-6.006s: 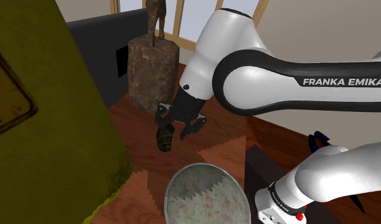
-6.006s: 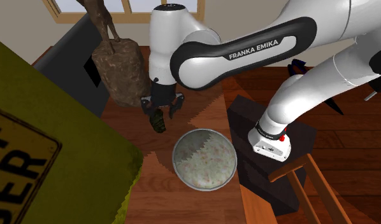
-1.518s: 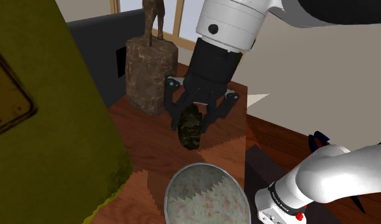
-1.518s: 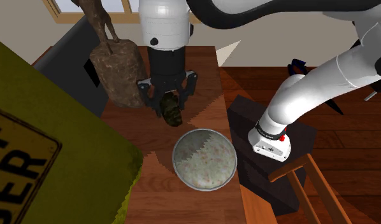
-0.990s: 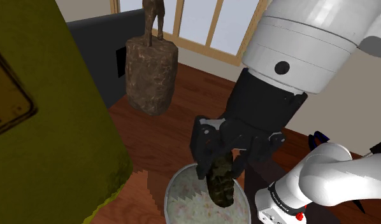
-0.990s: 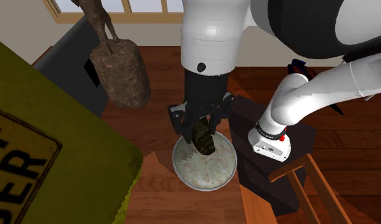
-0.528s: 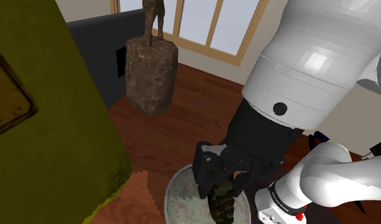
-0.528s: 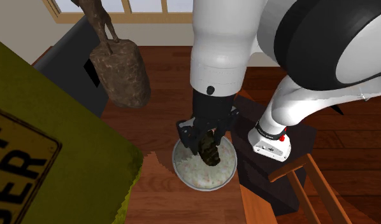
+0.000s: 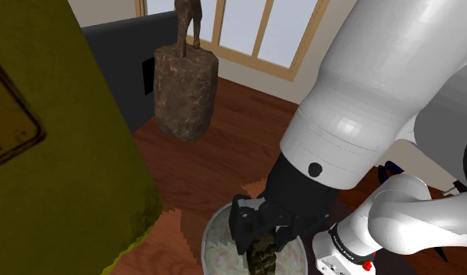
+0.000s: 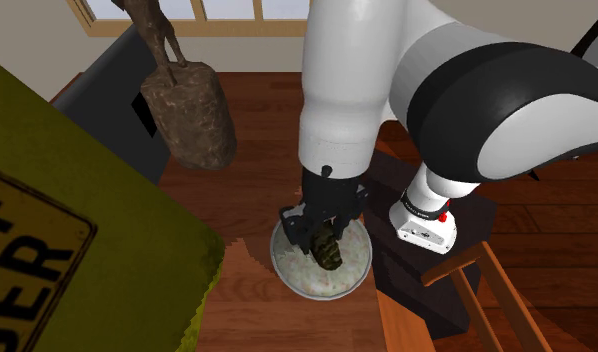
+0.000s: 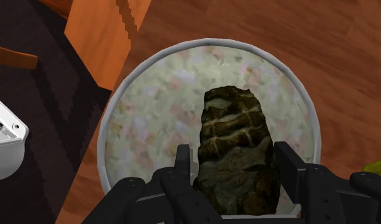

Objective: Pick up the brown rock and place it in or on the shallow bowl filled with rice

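While hand clasps rock, pedestal stands apart.

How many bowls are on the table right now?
1. The bowl sits on the table directly under the end effector, which holds the rock over the rice. The arm hides part of the table, so another could be hidden.

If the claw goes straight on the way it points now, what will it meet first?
The rice in the shallow bowl ahead. The claw is shut on the brown rock, so the rock's end would probably reach the rice first; the gap is unclear.
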{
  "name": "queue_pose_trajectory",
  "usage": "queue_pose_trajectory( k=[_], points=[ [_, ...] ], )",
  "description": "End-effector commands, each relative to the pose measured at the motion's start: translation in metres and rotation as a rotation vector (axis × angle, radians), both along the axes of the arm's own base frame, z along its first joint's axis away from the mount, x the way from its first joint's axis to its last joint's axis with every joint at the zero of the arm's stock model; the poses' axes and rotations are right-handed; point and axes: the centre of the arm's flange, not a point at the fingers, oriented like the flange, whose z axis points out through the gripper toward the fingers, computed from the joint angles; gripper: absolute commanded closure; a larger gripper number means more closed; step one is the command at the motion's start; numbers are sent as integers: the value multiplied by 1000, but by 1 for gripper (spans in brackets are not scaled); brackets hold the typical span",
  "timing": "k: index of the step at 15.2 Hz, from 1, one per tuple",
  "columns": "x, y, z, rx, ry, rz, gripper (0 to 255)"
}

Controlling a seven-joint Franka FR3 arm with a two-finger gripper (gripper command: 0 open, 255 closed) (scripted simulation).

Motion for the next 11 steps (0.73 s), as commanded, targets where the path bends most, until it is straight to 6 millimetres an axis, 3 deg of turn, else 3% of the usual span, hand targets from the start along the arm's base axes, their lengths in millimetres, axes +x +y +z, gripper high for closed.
queue_pose_trajectory(
  k=[1, 8, 9, 11],
  points=[
    [0, -1, -4, 0, 0, 0, 255],
    [0, -1, -4, 0, 0, 0, 255],
    [0, -1, -4, 0, 0, 0, 0],
    [0, -1, -4, 0, 0, 0, 0]
  ],
)
